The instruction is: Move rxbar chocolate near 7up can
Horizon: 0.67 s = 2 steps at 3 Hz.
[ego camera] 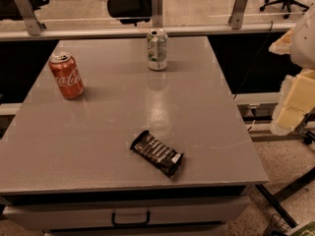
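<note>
The rxbar chocolate (156, 153) is a black shiny wrapper with white lettering. It lies flat and diagonal near the front of the grey table (98, 146). The 7up can (157, 49) is white-silver with green markings and stands upright at the back middle of the table. The bar and the can are far apart. My gripper (291, 107) shows as pale arm parts at the right edge of the view, off the table's right side. It is well away from both the bar and the can and holds nothing that I can see.
A red Coca-Cola can (66, 75) stands upright at the back left of the table. A glass barrier with metal posts (156, 6) runs behind the table. A drawer handle (130, 219) is below the front edge. Cables and floor lie to the right.
</note>
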Tool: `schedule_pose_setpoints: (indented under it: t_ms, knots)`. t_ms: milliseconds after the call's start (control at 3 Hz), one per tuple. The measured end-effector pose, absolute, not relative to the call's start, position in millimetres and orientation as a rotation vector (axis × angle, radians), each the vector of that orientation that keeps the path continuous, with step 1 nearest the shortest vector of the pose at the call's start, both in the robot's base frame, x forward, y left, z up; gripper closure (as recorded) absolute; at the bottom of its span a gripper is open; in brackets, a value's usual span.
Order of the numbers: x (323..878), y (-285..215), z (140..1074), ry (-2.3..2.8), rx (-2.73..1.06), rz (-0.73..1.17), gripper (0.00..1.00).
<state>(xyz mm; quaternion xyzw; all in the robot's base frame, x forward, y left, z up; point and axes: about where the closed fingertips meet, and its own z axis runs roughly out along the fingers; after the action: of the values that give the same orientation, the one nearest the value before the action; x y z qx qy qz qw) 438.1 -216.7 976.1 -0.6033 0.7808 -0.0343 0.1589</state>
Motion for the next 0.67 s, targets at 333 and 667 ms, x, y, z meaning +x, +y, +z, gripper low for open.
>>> schedule_pose_setpoints:
  t_ms: [333, 667]
  knots:
    - [438.1, -216.7, 976.2, 2.232, -1.725, -0.098, 0.00]
    - [435.6, -180.4, 962.0, 2.222, -1.743, -0.059, 0.00]
